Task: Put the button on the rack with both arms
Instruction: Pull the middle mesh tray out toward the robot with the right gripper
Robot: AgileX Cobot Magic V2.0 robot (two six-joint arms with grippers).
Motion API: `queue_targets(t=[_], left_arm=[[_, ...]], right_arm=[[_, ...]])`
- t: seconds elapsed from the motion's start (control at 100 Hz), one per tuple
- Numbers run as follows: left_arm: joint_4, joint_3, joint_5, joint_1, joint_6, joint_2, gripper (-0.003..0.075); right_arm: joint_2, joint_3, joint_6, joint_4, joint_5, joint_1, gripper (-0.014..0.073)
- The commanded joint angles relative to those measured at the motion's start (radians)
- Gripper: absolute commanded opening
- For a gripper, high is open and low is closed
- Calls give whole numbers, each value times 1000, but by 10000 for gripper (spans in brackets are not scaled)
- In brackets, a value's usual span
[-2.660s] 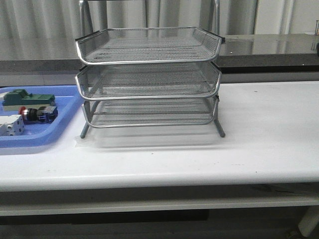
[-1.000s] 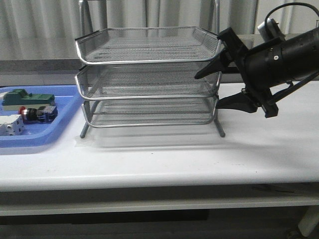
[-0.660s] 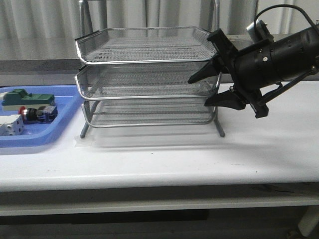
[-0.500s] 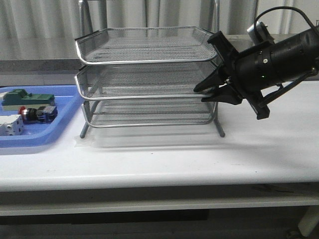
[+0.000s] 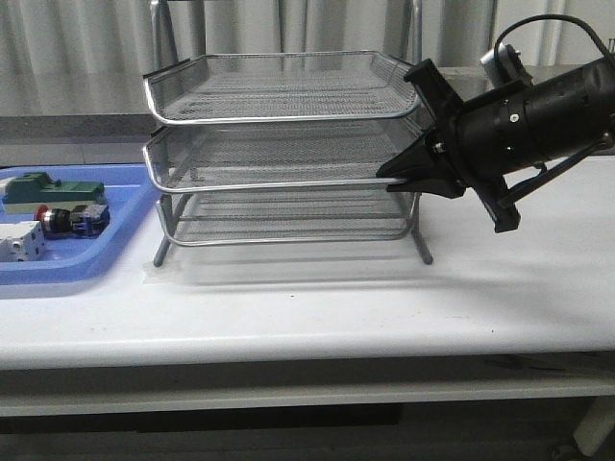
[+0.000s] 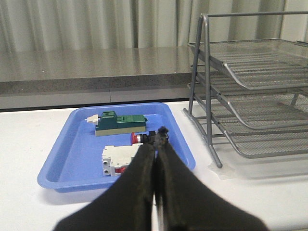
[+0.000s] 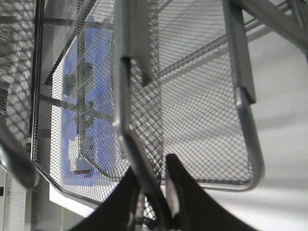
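A: Entry — where is the button (image 5: pixel 69 220) located?

B: It is seen lying on its side in the blue tray (image 5: pixel 125 252), well to the left of the rack (image 5: pixel 285 149), between the green block (image 5: pixel 53 190) and the white boxy part (image 5: pixel 21 241). The red cap is turned away from the rack; the blue-and-black end is turned toward it.

A: Handling properties?

B: It is judged light, rigid and hard-shelled. The round body could roll or slip between pointed fingers, and the mushroom cap is expected to depress if squeezed. A pinch across the black cylindrical body, or across the flatter block end, is judged safest.

A: State of the left gripper (image 6: pixel 155 144)?

B: Its jaws are seen pressed together with nothing between them, poised on the near side of the tray, pointing at the button but not touching it. They must be parted before any pick.

A: And the right gripper (image 5: pixel 396 178)?

B: It is clamped on the front rim of the rack's middle tier, at the right corner; the wire is seen pinched between the fingers in the right wrist view. The light wire tier is judged to be pulled out toward the front this way.
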Motion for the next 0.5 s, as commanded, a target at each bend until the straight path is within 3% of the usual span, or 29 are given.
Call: queue_targets(t=[0.0, 0.49], left_arm=[[-10, 45, -80, 3, 0, -34, -20], [-10, 45, -80, 3, 0, -34, -20]], right_arm=[[-46, 16, -17, 67, 114, 0, 45], [-73, 241, -89, -20, 256, 0, 45]])
